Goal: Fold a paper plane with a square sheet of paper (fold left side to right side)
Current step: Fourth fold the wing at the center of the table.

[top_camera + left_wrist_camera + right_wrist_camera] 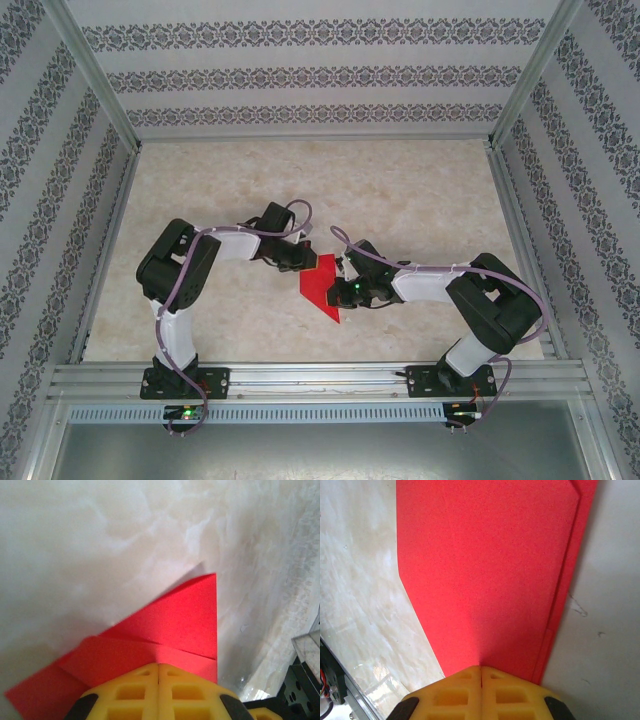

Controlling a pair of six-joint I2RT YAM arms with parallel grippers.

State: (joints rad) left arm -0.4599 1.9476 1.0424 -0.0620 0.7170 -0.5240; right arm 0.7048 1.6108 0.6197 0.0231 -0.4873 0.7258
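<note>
Left pincer (159,667), jaws together, rests its tips on the wide far end of the red paper (318,285). Right pincer (481,670), likewise closed, sits on the paper's opposite long edge. The paper lies flat mid-bench (420,200), towards the near edge, between the two arms. Its long axis runs from that wide end to a sharp tip aimed at the near edge. For a left-over-right fold, the left arm looks nearer the side to lift.

Far half of the desk (330,180) is open, and so are both side strips. The centre is crowded: left hand (303,262) and right hand (348,288) sit close together on the red paper (322,290). Patterned walls (40,220) box in three sides, and a rail (320,378) runs along the near edge.
</note>
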